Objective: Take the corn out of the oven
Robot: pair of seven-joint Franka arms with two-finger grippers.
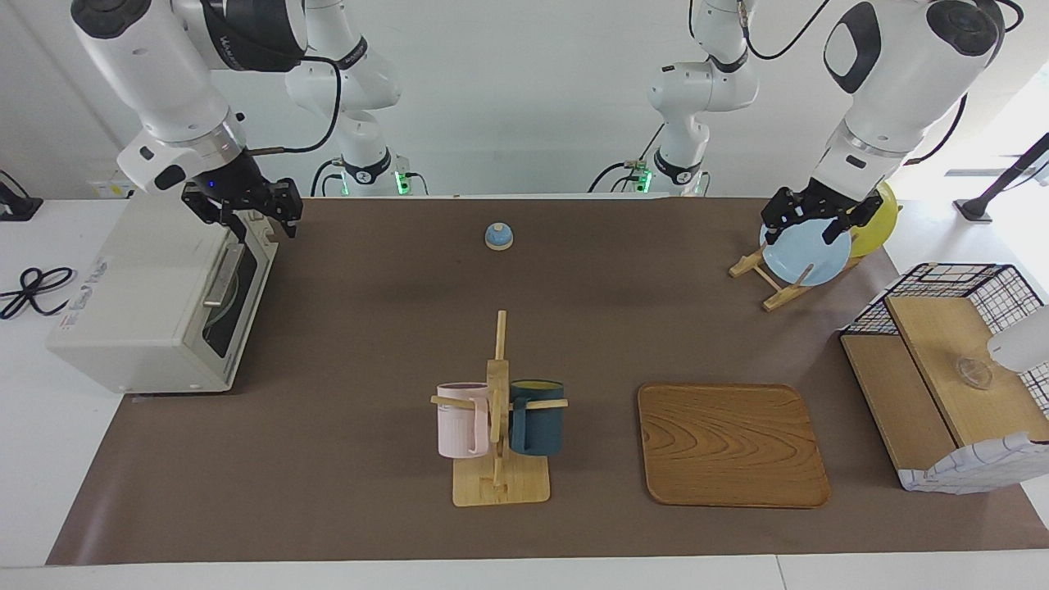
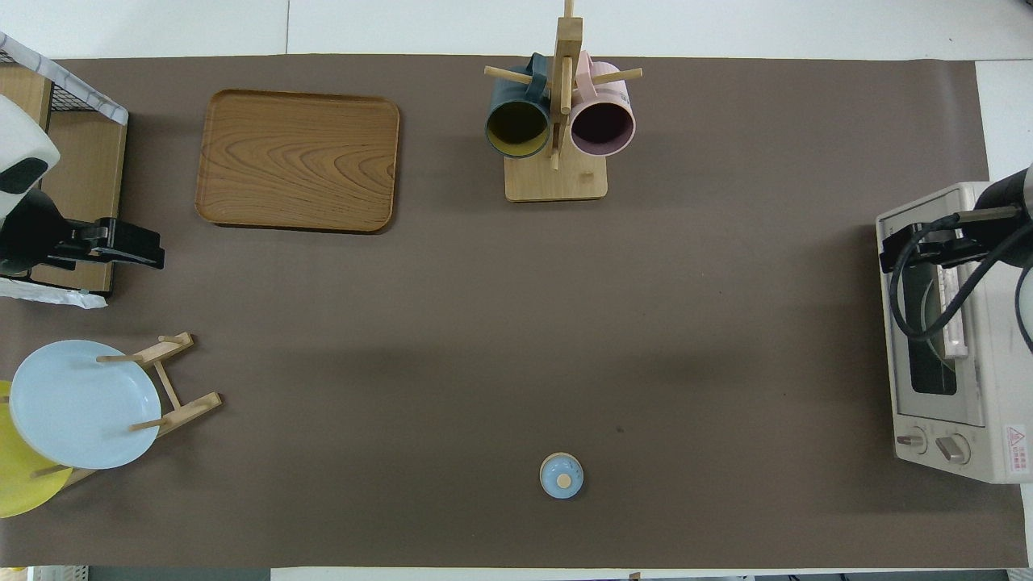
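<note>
The off-white oven (image 1: 139, 287) stands at the right arm's end of the table, its dark glass door shut and its bar handle (image 1: 220, 274) facing the table's middle. It also shows in the overhead view (image 2: 993, 339). The corn is hidden; only a pale round shape shows through the glass. My right gripper (image 1: 264, 223) hangs open and empty just above the door's top edge, at the end farther from the robots, and also shows in the overhead view (image 2: 896, 254). My left gripper (image 1: 805, 229) waits open and empty beside the plate rack.
A blue plate (image 1: 803, 254) and a yellow plate (image 1: 877, 217) stand in a wooden rack. A wire-and-wood basket (image 1: 951, 377), a wooden tray (image 1: 732, 442), a mug rack (image 1: 498, 410) with two mugs and a small blue lid (image 1: 498, 236) are on the brown mat.
</note>
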